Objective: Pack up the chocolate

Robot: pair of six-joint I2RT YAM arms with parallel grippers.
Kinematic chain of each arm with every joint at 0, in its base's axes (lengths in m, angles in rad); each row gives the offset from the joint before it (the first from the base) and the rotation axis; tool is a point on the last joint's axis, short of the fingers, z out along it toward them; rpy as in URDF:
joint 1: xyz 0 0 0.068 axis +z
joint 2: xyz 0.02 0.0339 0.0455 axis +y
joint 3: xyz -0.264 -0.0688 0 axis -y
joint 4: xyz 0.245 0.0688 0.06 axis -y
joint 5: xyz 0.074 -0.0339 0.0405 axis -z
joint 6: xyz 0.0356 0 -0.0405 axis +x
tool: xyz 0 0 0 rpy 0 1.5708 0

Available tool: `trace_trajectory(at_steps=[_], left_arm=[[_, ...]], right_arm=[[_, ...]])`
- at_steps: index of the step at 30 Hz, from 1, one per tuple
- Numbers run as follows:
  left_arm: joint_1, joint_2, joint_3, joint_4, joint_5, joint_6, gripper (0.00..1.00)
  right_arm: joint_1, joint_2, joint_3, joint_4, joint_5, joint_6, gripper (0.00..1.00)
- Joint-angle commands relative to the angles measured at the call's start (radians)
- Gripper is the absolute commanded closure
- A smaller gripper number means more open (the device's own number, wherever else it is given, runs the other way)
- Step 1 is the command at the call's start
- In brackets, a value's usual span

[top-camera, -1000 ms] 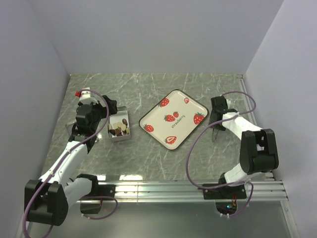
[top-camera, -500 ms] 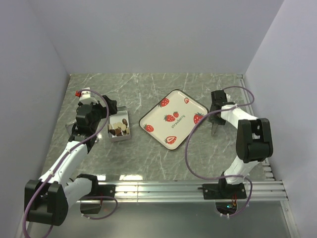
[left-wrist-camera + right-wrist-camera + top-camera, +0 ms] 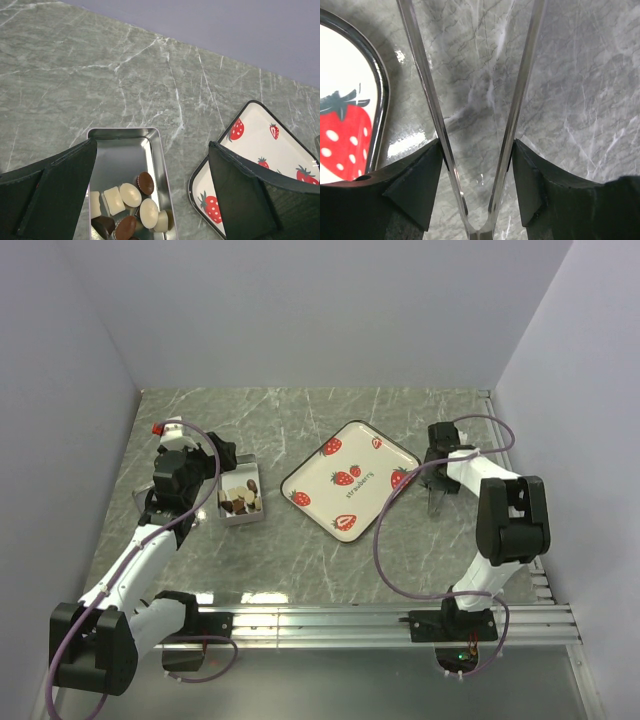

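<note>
The chocolate [image 3: 131, 195], several dark and cream pieces, lies in the near end of an open metal tin [image 3: 159, 150], seen in the top view as the tin [image 3: 254, 476] with the chocolate [image 3: 241, 502] inside. My left gripper [image 3: 152, 145] is held open, nearly level, well above the table, one finger on each side, and in the top view the left gripper [image 3: 207, 472] sits at the tin's left. My right gripper [image 3: 477, 145] is part open, holding metal tongs [image 3: 427, 100], each pad touching one spread arm. The right gripper [image 3: 437, 478] holds the tongs [image 3: 433, 502] low over the table, right of the tray.
A white strawberry-print tray [image 3: 362, 460] with a dark rim lies mid-table between the arms; the tray [image 3: 255, 134] shows right of the tin and the tray [image 3: 345, 75] left of the tongs. Walls enclose the table on three sides. A rail runs along the near edge.
The right gripper's jaws have widened and the tongs' arms have sprung apart with them. The right arm's elbow has swung inward and its wrist shifted slightly farther back. The left arm has not moved.
</note>
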Motion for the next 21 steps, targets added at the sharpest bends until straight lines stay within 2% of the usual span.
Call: trace_trajectory(at_steps=[1, 14, 21], left_arm=[[-0.004, -0.002, 0.047, 0.014, 0.002, 0.004, 0.01], [-0.004, 0.004, 0.053, 0.01, -0.004, 0.004, 0.01], [-0.004, 0.017, 0.062, 0.002, -0.015, 0.002, 0.01]], right_arm=[[-0.005, 0.019, 0.051, -0.004, 0.012, -0.002, 0.36], [-0.005, 0.045, 0.068, -0.027, 0.023, 0.004, 0.28], [-0.005, -0.039, 0.022, -0.02, 0.006, 0.001, 0.27]])
